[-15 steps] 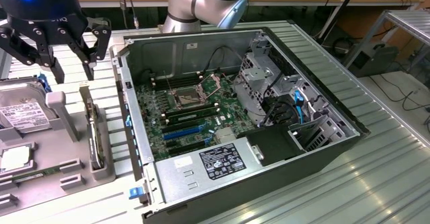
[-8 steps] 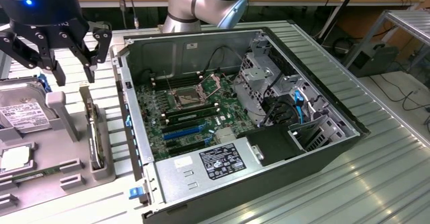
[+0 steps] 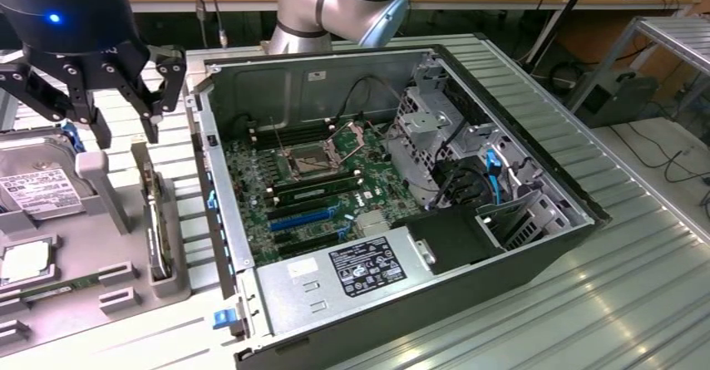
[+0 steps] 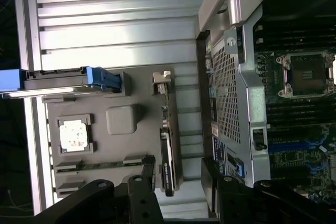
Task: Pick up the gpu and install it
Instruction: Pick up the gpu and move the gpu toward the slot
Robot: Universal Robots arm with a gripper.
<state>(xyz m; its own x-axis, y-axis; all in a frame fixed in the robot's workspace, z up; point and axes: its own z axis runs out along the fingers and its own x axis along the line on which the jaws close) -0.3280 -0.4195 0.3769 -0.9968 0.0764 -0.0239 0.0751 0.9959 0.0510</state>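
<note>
The gpu [image 3: 151, 212] stands on edge in a slot of the grey holder tray [image 3: 111, 245], at the exterior view's left beside the open computer case [image 3: 521, 245]. Seen edge-on in the wrist view, the gpu [image 4: 167, 148] is a thin dark card with a silver bracket at one end. My black gripper [image 3: 116, 116] hangs above the far end of the tray, over the card and apart from it. It is open, with nothing between its fingers [image 4: 139, 198].
A hard drive [image 3: 39, 179] with a blue clip, a processor [image 3: 25, 262] and a memory stick [image 3: 61, 287] share the tray. Inside the case lie the motherboard [image 3: 316, 166], blue expansion slots [image 3: 302, 219], the power supply [image 3: 355, 274] and drive cages [image 3: 438, 129].
</note>
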